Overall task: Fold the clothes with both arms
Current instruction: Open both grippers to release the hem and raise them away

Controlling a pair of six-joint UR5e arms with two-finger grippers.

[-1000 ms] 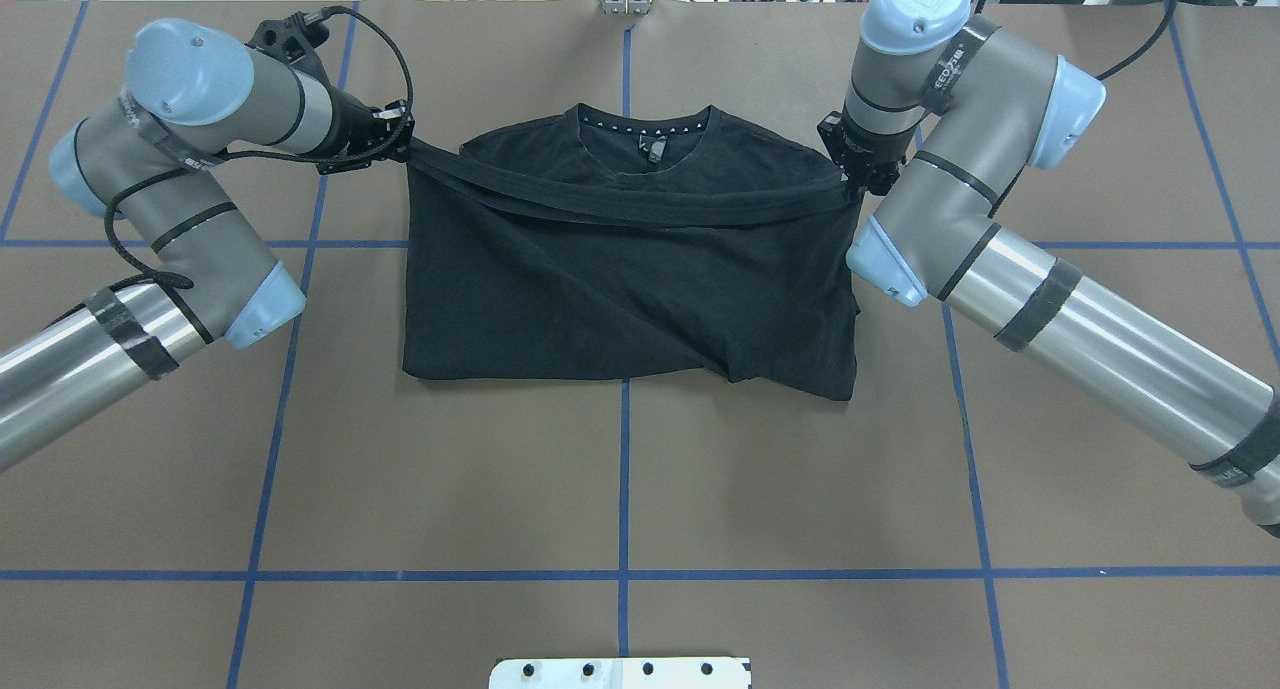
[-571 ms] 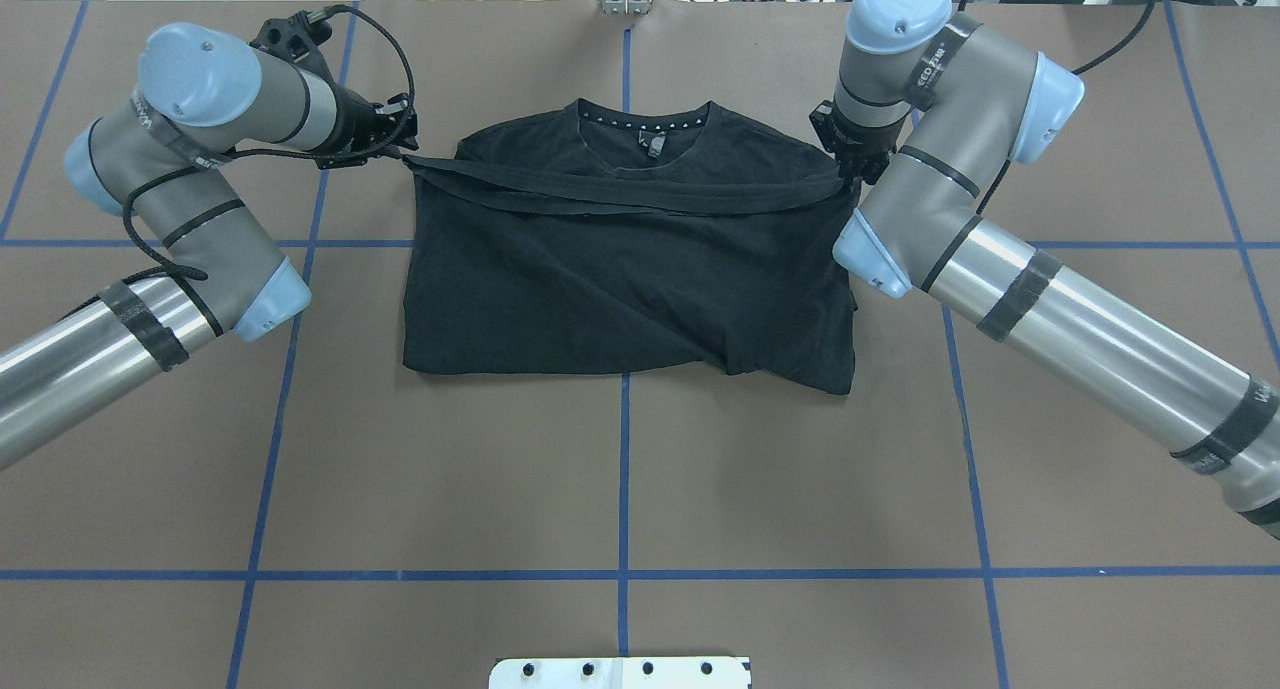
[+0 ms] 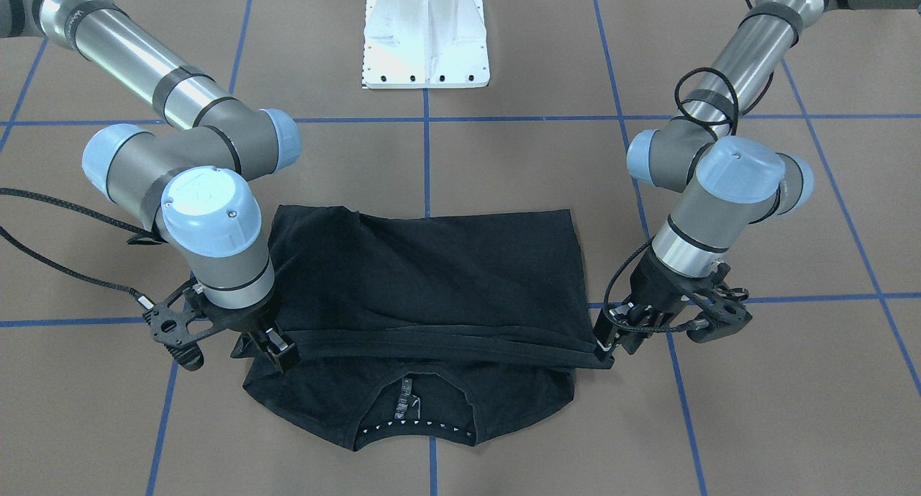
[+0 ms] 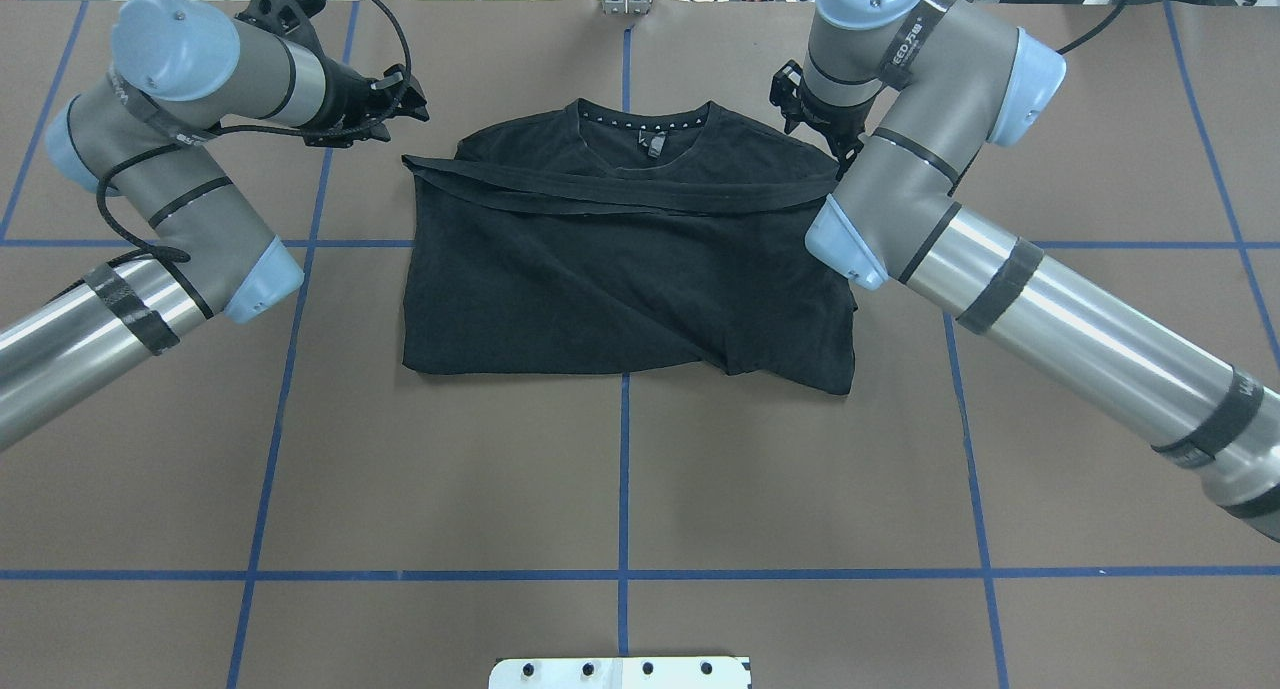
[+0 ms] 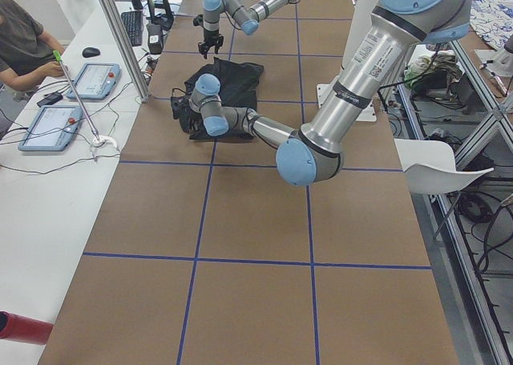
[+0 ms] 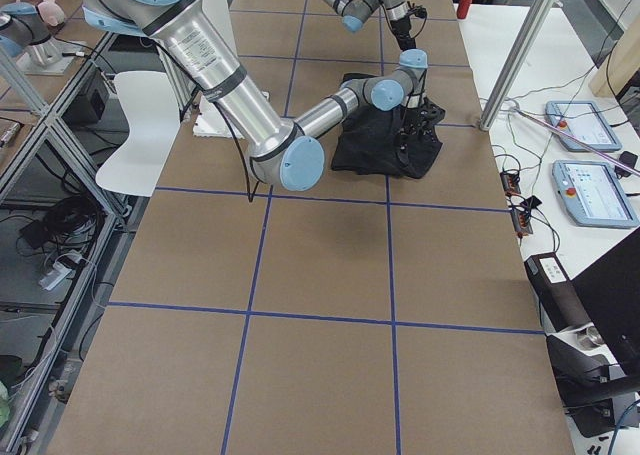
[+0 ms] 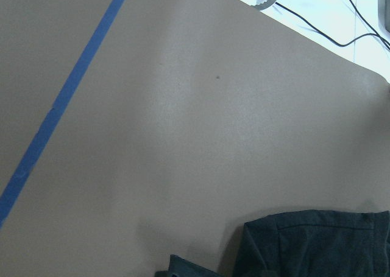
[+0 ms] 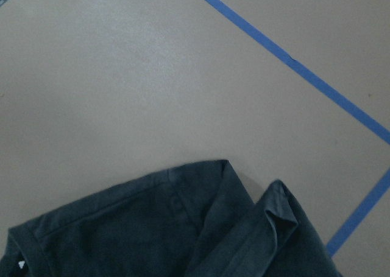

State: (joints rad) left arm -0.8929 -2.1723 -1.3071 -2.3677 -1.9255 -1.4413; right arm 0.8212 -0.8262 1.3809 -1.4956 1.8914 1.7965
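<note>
The black short-sleeved T-shirt (image 4: 620, 269) lies on the brown paper-covered worktop (image 4: 620, 469) marked with blue tape lines, between the two arms. The left arm's black two-finger tool (image 4: 405, 97) hangs just beyond the shirt's corner on its side, clear of the cloth. Its fingers stand apart and grip nothing. The right arm's black two-finger tool (image 3: 266, 348) is largely hidden behind its own arm from overhead. In the front-facing view it sits just over the opposite end of the folded edge, its fingers seemingly spread, and no cloth is caught in them. Both wrist views show bare worktop and parts of the shirt.

The shirt is folded over, its hem (image 4: 620, 194) lying as a slanted band just below the collar (image 4: 645, 124). The collar shows a row of white triangles. The cloth is creased, with a lumpy lower corner on the right arm's side.
</note>
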